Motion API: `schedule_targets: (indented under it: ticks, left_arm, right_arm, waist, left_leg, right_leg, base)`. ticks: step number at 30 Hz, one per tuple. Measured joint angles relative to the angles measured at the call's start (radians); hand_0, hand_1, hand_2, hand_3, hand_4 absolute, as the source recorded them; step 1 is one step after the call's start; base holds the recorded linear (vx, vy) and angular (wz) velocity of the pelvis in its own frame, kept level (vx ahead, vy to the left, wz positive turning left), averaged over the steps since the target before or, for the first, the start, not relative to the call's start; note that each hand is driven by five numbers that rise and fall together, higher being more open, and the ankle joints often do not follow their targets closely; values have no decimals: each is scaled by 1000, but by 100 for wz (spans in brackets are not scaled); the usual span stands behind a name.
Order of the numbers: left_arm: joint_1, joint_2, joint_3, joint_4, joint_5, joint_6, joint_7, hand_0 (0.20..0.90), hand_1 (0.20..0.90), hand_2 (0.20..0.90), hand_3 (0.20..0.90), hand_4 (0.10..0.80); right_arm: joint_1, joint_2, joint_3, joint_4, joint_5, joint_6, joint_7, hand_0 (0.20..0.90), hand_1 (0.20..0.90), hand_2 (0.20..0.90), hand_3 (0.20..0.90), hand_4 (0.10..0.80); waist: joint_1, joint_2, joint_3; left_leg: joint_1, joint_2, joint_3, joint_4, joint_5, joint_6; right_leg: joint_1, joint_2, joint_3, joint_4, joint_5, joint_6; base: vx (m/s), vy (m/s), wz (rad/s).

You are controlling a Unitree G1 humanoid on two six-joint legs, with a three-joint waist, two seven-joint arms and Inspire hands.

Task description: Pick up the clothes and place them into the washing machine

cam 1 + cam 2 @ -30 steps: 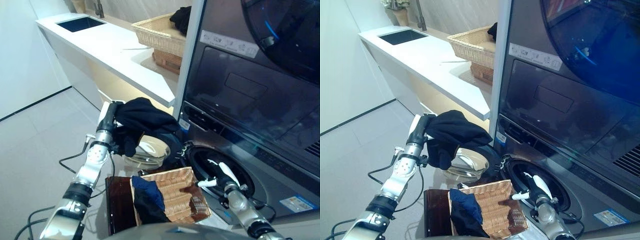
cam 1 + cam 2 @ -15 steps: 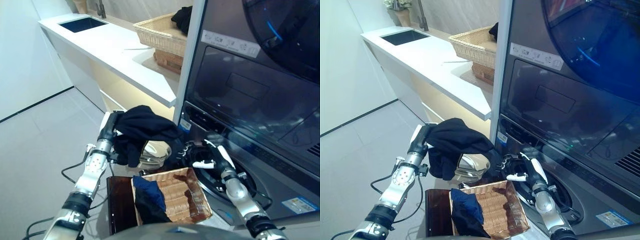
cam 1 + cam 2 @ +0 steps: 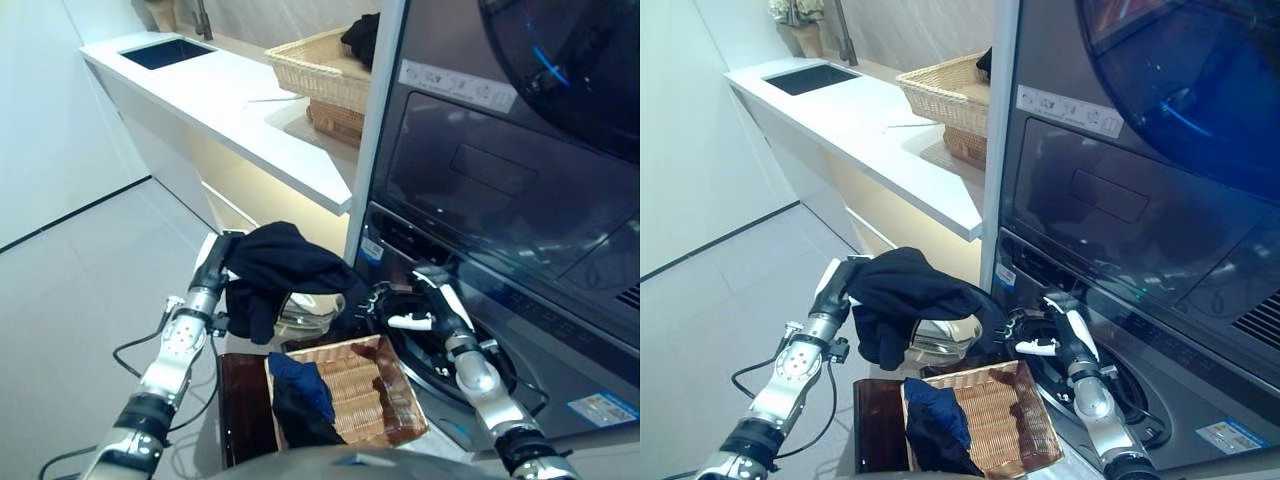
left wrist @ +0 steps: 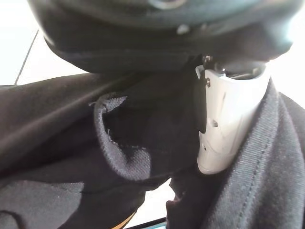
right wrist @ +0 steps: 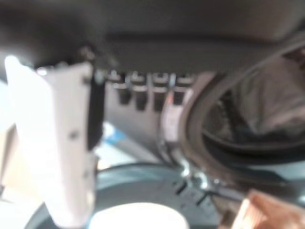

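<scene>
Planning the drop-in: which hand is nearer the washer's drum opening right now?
Right. The right hand is open at the drum opening, just over its rim. The left hand is off to the left, past the open door, gripping the black garment.

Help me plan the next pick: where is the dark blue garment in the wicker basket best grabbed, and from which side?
Grip the dark blue garment at its raised bunched fold, coming from above. It lies heaped at the left end of the wicker basket, whose walls block a sideways approach.
</scene>
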Motion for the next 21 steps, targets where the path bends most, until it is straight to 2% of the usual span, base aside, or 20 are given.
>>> schedule_targets:
  ticks: [13,21]
  left_arm:
    - [7,-14,-2,-1,1,0,3,200,200,200,200,300]
    - [33,-15,8,-89,-1,-2,2,200,200,200,200,300]
  right_arm:
    - [3,0,-4,2,-19,1,-3,900,900,900,900,800]
    - [4,2,-2,8,-19,2,-4,900,900,900,900,800]
  waist:
    - [17,0,0]
    - [20,-17,11]
  left_leg:
    - [-1,0,0,4,0,0]
    - [-1,0,-1,4,0,0]
  right_leg:
    - [-1,0,-2,0,0,-1]
    - [0,0,-2,0,-1,0]
  base:
    - [0,0,0]
    - [1,-1,0]
